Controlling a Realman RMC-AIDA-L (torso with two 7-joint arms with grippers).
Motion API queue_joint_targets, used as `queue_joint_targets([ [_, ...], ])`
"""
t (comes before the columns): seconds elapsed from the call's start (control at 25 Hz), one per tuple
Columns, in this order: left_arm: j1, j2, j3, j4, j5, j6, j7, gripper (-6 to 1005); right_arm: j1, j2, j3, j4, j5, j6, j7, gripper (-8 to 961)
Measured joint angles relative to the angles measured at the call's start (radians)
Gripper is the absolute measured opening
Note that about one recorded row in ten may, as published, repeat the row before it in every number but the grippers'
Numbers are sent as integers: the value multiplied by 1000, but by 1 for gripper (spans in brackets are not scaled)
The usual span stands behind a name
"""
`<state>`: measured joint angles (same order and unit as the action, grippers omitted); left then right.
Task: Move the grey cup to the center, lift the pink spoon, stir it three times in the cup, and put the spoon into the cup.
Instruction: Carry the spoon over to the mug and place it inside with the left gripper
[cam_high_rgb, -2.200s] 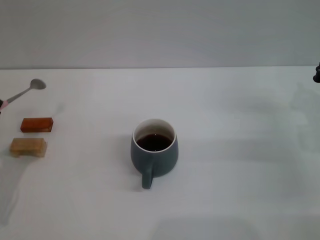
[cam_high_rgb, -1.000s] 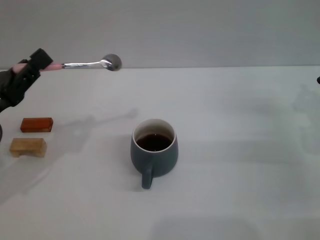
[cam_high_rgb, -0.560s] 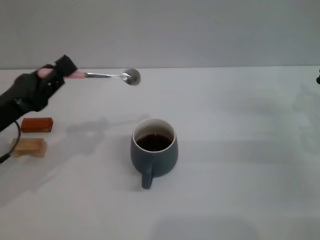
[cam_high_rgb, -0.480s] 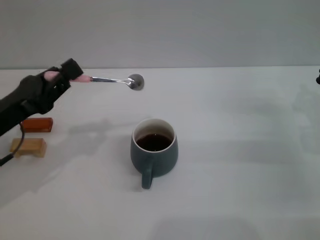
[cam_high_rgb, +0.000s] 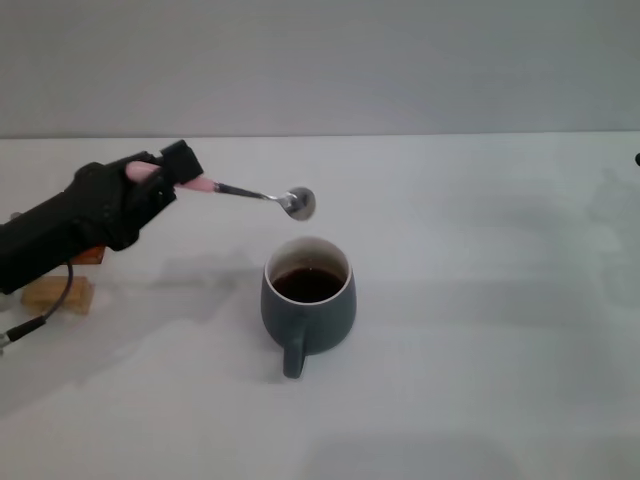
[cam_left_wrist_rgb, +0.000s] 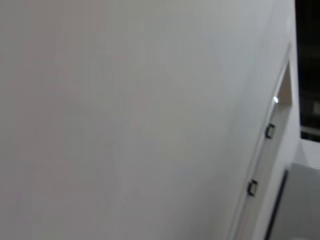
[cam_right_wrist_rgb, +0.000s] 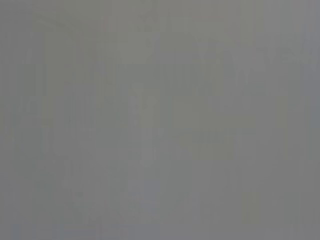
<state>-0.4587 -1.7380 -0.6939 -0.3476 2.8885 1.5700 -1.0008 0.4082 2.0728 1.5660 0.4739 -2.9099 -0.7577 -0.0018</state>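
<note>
Holding the slim pink-handled spoon with its silver metal bowl (cam_high_rgb: 262, 194) by the handle end, the left gripper (cam_high_rgb: 165, 178) is clamped on it, poising the bowl in the air just beside the rim of the rounded blue-grey ceramic mug of dark liquid (cam_high_rgb: 309, 302). That mug is sitting mid-table, so centring and lifting look finished; stirring and dropping the spoon in are left.

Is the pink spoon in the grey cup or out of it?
Out: the pink spoon is held above the grey cup by the left tool.
</note>
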Motion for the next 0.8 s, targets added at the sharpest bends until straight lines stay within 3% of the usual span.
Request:
queue_joint_targets([
  [0.2,-40,0,43,36,0,2,2,145,1,1,2,0,0,0,0,4],
  [0.44,-74,-17,48,112,0,-7,-3,145,0,1,2,3,0,0,0,5],
  [0.52,-111,-38,58,200,0,-8,-10,145,0,1,2,3,0,0,0,4],
  [0.6,-111,-38,58,200,0,-8,-10,145,0,2,2,2,0,0,0,4],
  [0.68,-152,-52,103,271,0,0,-23,145,0,3,2,2,0,0,1,4],
  [0.8,-168,-55,128,299,0,22,-25,145,0,3,2,0,0,0,4,5],
])
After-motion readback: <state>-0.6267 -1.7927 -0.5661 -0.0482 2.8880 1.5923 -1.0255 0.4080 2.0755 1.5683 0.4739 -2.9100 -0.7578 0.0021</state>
